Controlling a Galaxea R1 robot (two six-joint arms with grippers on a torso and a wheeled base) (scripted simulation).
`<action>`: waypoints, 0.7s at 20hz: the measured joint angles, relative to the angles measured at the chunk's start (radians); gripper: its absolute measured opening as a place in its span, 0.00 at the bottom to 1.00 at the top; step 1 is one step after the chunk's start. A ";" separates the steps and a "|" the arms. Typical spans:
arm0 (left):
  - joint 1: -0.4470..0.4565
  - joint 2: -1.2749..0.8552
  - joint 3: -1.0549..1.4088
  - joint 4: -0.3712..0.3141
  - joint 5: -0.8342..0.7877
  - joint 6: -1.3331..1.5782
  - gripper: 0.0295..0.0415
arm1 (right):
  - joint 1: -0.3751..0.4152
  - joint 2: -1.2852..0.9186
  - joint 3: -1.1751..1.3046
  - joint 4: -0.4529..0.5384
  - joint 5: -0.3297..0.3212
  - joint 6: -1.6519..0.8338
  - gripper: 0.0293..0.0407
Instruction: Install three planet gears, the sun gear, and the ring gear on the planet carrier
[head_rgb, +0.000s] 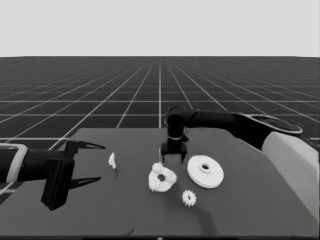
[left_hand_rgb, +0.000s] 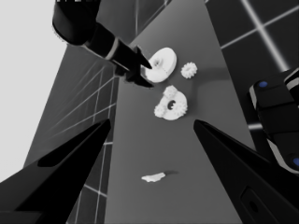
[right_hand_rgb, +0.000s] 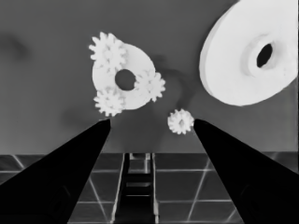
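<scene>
The table (head_rgb: 100, 210) carries every part. The larger round part (head_rgb: 205, 171) lies flat, right of the smaller round part (head_rgb: 162, 178), which bears three gears (right_hand_rgb: 109, 52). A fourth gear (head_rgb: 189, 198) lies loose in front of them. A thin white piece (head_rgb: 112, 160) lies to the left.

The right gripper (head_rgb: 173, 159) hangs over the two round parts, jaws wide apart, empty. The left gripper (head_rgb: 95, 162) waits at the table's left end, jaws open, empty.

My right arm reaches from the table's right edge, its gripper (head_rgb: 173, 156) pointing down mid-table, fingers spread; my left gripper (head_rgb: 92, 162) waits, spread, over the left end.
</scene>
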 joint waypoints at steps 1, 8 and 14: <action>0.000 0.000 0.000 0.000 0.000 0.000 0.75 | 0.037 0.003 -0.008 0.033 -0.004 -0.005 0.81; 0.000 0.000 0.000 0.000 0.000 0.000 0.75 | 0.093 -0.119 0.219 0.089 -0.008 0.100 0.81; 0.000 0.000 0.000 0.000 0.000 0.000 0.75 | 0.120 -0.288 0.491 0.114 -0.002 0.205 0.81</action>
